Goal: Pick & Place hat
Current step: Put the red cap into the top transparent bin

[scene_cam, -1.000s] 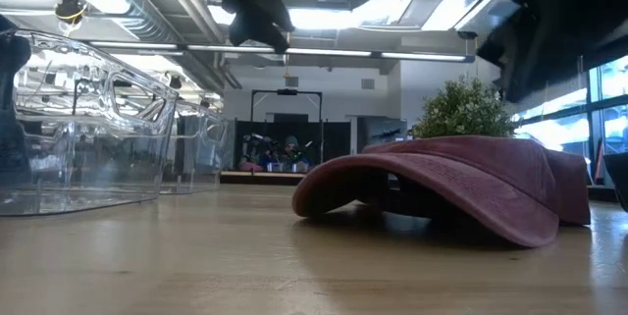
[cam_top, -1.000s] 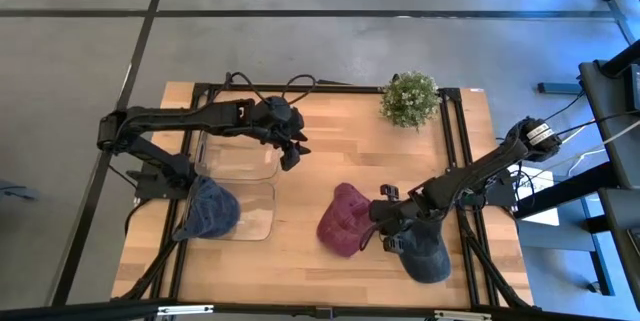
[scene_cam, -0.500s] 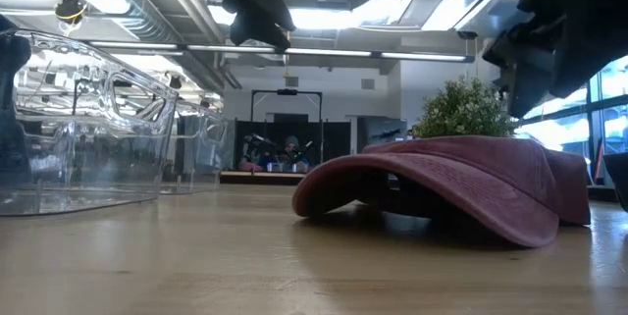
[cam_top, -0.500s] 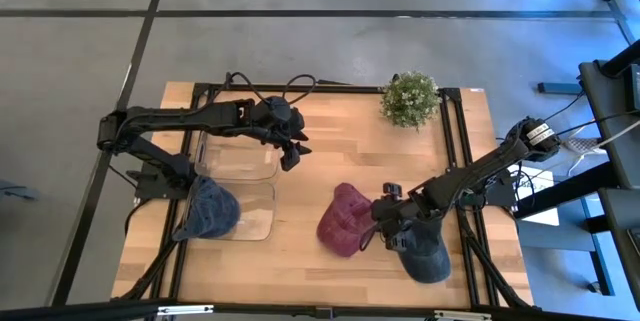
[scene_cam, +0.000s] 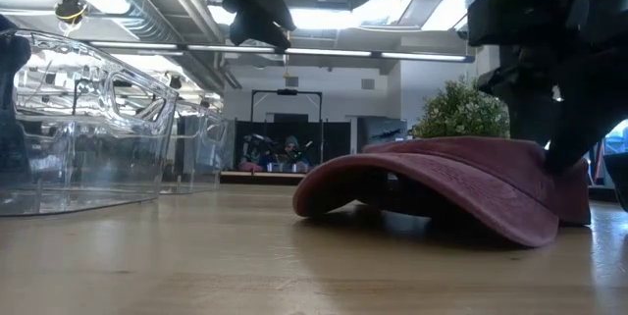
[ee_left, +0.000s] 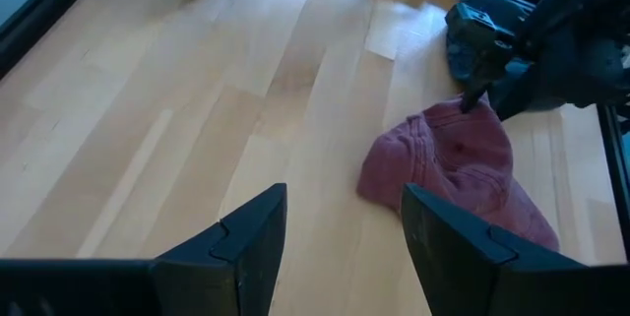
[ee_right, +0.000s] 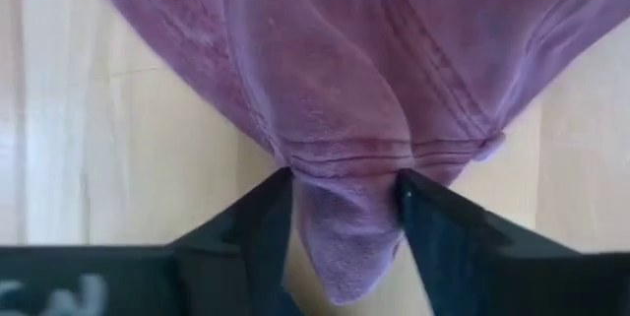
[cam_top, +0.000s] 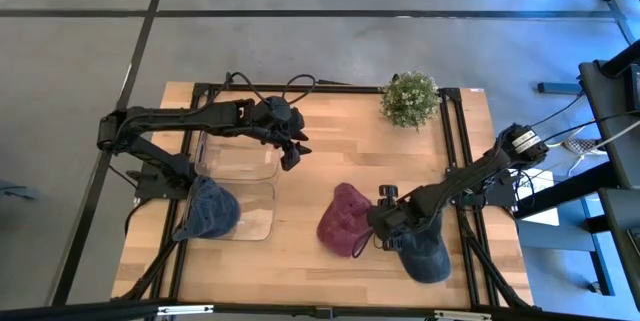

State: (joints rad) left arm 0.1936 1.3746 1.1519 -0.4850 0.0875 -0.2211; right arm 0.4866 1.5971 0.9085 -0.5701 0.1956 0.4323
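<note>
A maroon hat lies flat on the wooden table, right of centre; it also shows in the low view and the left wrist view. My right gripper is down at the hat's right edge, open, its fingers on either side of a ridge of the cloth. My left gripper hangs open above the table near the clear bins, touching nothing. A blue hat lies under my right arm. Another blue hat sits at the near clear bin's left end. My right gripper comes at the maroon hat's right edge slanting down from the table's right. Its open fingers straddle a raised fold of cloth, which fills the gap and meets both inner faces. The hat lies on the table.
Two clear plastic bins stand on the table's left part, seen large in the low view. A small potted plant stands near the far right corner. Bare wood lies between the bins and the maroon hat.
My right gripper has come down at the maroon hat's right edge. In the low view it has dropped from the top of the picture to the cloth. The hat has stayed in place.
</note>
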